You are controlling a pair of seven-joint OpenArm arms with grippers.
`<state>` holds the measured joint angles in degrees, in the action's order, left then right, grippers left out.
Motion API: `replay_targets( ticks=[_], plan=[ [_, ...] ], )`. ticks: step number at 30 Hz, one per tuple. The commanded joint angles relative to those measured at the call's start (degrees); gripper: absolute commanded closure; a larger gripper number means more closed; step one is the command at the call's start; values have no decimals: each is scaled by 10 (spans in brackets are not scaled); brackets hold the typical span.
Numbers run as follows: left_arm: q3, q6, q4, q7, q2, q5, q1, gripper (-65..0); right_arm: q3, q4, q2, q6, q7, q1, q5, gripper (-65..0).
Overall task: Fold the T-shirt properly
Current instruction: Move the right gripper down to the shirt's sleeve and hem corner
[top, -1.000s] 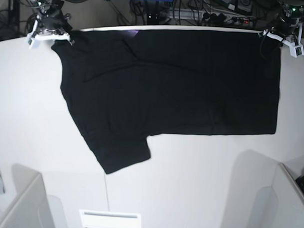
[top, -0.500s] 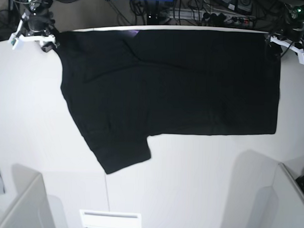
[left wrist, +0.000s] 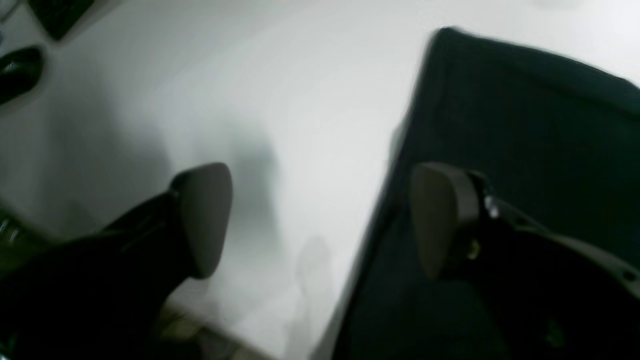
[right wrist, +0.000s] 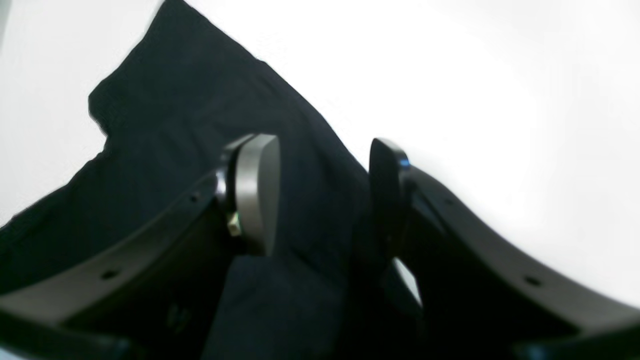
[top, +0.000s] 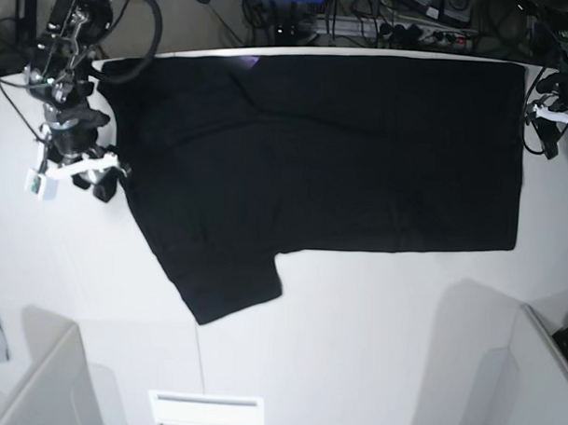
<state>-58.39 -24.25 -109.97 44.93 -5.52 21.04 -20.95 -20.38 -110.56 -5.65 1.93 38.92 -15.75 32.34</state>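
The right gripper point(top: 80, 176), a black two-fingered tool with white fittings, is seen at the left of the base view, with its jaws parted and nothing between them. In the right wrist view its grey pad point(right wrist: 257, 192) lies over dark cloth while the other finger hangs above the cloth's edge, at the border with the white table point(right wrist: 500, 100). The left gripper point(top: 545, 126), of the same build, is found at the far right edge of the base view, its jaws spread wide and empty. In the left wrist view one pad point(left wrist: 202, 217) is placed over bare table and the other pad point(left wrist: 440, 220) over the cloth, so that the cloth's side edge runs between them.

The large plain black short-sleeved cloth T-shirt point(top: 333, 158) is spread flat on the table, filling the upper middle of the base view. Its long axis is laid across the frame from left to right, so that one gripper is stationed at each end. One sleeve point(top: 227, 285) is thrown out toward the lower left, nearer to the right gripper. The shirt lies inward from both tools, so a fresh grasp at either end is judged to be the next call.
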Motion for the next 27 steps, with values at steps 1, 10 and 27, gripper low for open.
replay_targets(
  ticks=[1,10,27],
  plan=[
    [-3,4,-8,-15,-16,4,6,-533,13,-3,-6,-2,-12,23,6,-278],
    [34,4,-8,-14,-69,4,44,-533,90,168,-13,-1,-12,193,5,-279],
    [80,4,78,-17,-97,4,78,-532,278,604,-18,-4,-103,484,-117,-410]
  ],
)
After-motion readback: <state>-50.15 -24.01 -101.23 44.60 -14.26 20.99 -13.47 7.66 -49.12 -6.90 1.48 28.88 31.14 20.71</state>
